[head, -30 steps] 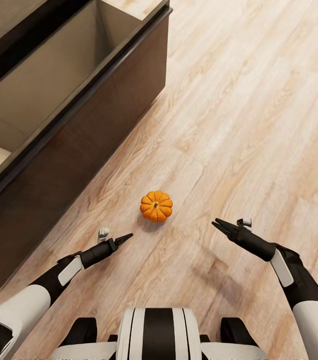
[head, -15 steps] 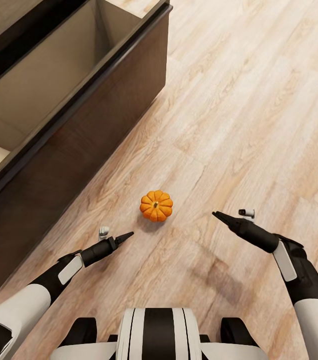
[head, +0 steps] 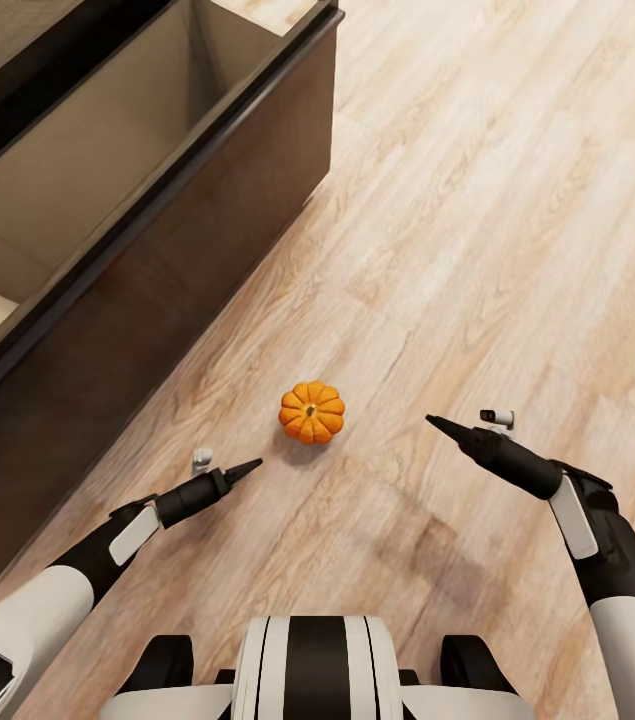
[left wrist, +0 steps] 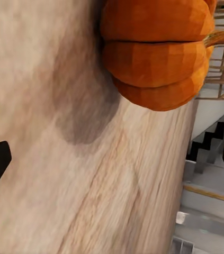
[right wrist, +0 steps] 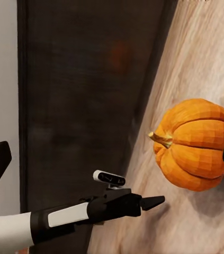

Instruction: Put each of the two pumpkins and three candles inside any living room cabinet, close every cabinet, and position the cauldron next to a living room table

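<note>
An orange pumpkin with a short stem sits on the wood floor between my two arms. My left gripper hovers low to its left, fingers spread wide in the left wrist view, with the pumpkin ahead of them and untouched. My right gripper is to the pumpkin's right, also open; the pumpkin lies just in front of one finger. The dark-brown cabinet stands at the left with a drawer pulled out, showing its pale beige inside. The cauldron and candles are out of view.
Light wood floor stretches to the right and ahead. The cabinet's dark front rises close behind the pumpkin, with my left arm in front of it. A staircase and railing show far off.
My right gripper has moved slightly forward and rolled, so its fingers now look like one point from above. The left gripper has barely shifted. The pumpkin has stayed put.
</note>
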